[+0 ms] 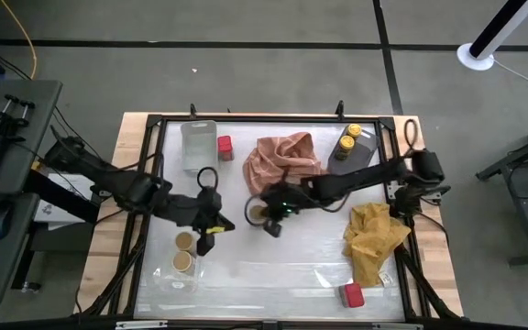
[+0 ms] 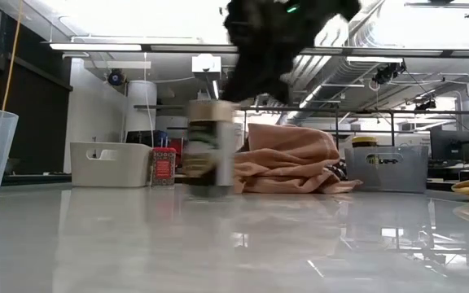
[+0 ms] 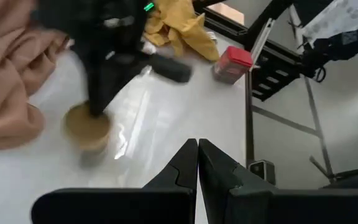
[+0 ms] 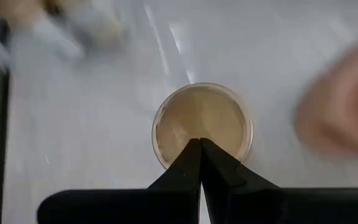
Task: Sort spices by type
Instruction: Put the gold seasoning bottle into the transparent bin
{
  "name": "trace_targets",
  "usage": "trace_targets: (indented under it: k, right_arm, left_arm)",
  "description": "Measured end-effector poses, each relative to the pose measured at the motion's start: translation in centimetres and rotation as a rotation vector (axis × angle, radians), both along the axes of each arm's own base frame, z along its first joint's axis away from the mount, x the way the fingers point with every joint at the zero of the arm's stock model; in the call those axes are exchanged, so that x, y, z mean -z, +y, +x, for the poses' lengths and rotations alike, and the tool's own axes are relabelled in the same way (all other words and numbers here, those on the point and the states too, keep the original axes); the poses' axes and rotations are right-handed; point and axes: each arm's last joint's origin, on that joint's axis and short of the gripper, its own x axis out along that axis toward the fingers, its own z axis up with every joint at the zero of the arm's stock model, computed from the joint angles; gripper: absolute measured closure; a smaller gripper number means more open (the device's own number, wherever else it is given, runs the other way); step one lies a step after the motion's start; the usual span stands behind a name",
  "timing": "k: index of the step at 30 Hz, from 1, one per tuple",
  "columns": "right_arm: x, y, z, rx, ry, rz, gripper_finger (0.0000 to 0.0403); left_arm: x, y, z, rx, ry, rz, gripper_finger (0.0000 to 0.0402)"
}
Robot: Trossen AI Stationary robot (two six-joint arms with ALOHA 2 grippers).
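A tan-lidded jar (image 1: 258,213) stands on its base mid-table, and is blurred in the low view (image 2: 211,143). My right gripper (image 4: 199,142) is shut, its fingertips at that jar's lid. My left gripper (image 3: 197,142) is shut and touches nothing, hovering (image 1: 205,243) beside two more tan-lidded jars (image 1: 184,252). These stand in a clear tray (image 1: 174,280) near the front left. Two yellow-lidded jars (image 1: 348,138) sit in a grey tray (image 1: 367,147) at the far right. One red box (image 1: 225,147) stands at the far left, and another red box (image 1: 352,294) at the near right. My right gripper comes down on the jar from above and from the table's right, fingers shut. Its tips meet the tan lid (image 4: 201,118) near the rim (image 3: 91,118). The jar stands upright on the table. I cannot tell whether the tips press the lid or only brush it.
A pink cloth (image 1: 282,158) is heaped just behind the jar. A yellow cloth (image 1: 374,238) lies at the right. An empty light-grey tray (image 1: 199,144) sits at the far left. A black frame (image 1: 145,183) rims the table. Open white surface lies along the near middle.
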Motion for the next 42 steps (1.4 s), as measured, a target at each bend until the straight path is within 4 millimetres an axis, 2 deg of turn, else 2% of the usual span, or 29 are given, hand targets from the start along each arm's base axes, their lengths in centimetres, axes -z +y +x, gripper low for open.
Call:
trace_targets:
  k: [5,7,10,14,17,21,25,29,34,38,42]
  right_arm:
    - [0.6,-1.1,2.6,-0.006,-0.207,0.062,0.0403]
    - [-0.3,-1.6,2.8,-0.002,-0.277,0.070,0.0403]
    - [-3.0,-2.6,1.8,0.000,-0.327,0.047,0.0403]
    - [-6.8,-3.7,-1.4,0.004,-0.301,-0.040,0.0403]
    - [-9.7,-4.0,-4.7,0.043,-0.261,-0.085,0.0403]
    - [-12.8,-3.5,-9.3,0.121,-0.224,-0.100,0.0403]
    - [-14.8,-2.1,-13.2,0.182,-0.222,-0.077,0.0403]
    - [-15.6,-0.6,-16.0,0.234,-0.210,-0.072,0.0403]
    - [-15.3,1.0,-17.7,0.292,-0.168,-0.076,0.0403]
    - [-14.6,2.0,-17.8,0.316,-0.122,-0.081,0.0403]
    - [-14.0,2.6,-17.4,0.312,-0.089,-0.088,0.0403]
  left_arm:
    - [-0.1,-0.6,-0.3,-0.017,-0.019,0.042,0.0402]
    - [-0.1,-0.5,-0.3,-0.011,-0.021,0.059,0.0401]
    - [-0.1,-0.2,-0.2,-0.003,-0.023,0.086,0.0401]
    - [0.0,0.4,0.1,-0.006,-0.023,0.116,0.0392]
    - [0.1,1.0,0.6,0.031,-0.013,0.155,0.0360]
    - [0.4,2.2,1.6,0.094,-0.006,0.168,0.0285]
    - [1.2,2.8,3.1,0.204,0.009,0.210,0.0194]
    - [2.7,3.6,4.5,0.276,0.134,0.294,0.0112]
    - [5.3,4.3,6.0,0.284,0.301,0.389,0.0037]
    - [7.1,4.4,6.8,0.280,0.387,0.461,0.0009]
    - [7.0,4.4,6.7,0.245,0.390,0.430,0.0005]
